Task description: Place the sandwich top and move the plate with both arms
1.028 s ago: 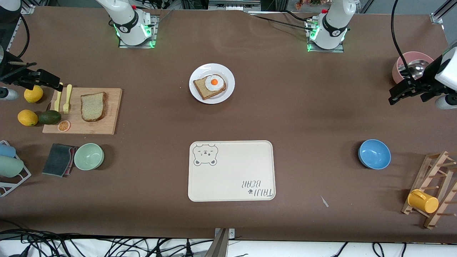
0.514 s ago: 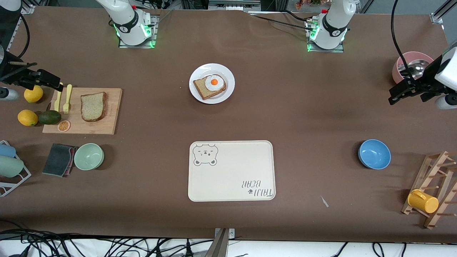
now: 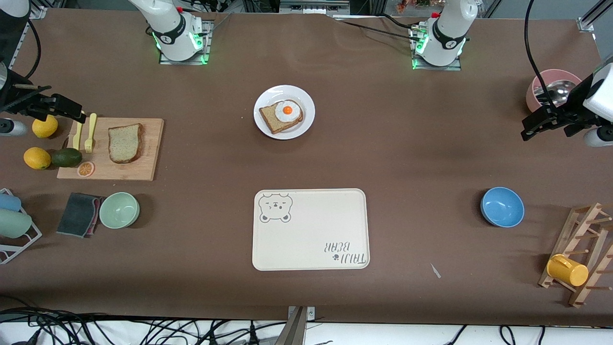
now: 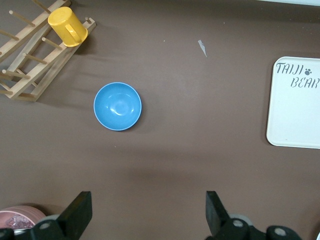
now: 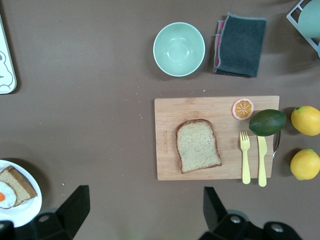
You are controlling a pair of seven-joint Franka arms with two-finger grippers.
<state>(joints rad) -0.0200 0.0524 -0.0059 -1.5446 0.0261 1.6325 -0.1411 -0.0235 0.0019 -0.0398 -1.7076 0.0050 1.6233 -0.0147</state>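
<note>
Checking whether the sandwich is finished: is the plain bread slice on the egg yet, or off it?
Off. The plain slice lies flat on the cutting board; the egg sits uncovered on the plate.

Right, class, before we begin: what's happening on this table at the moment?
Nothing is being handled yet. The plain sandwich top lies on the wooden cutting board toward the right arm's end of the table. The plate, holding a bread slice with a fried egg, sits mid-table between the two bases. The right pincer hangs open by the cutting board's edge, and the left pincer hangs open beside the pink bowl. Both hold nothing.
</note>
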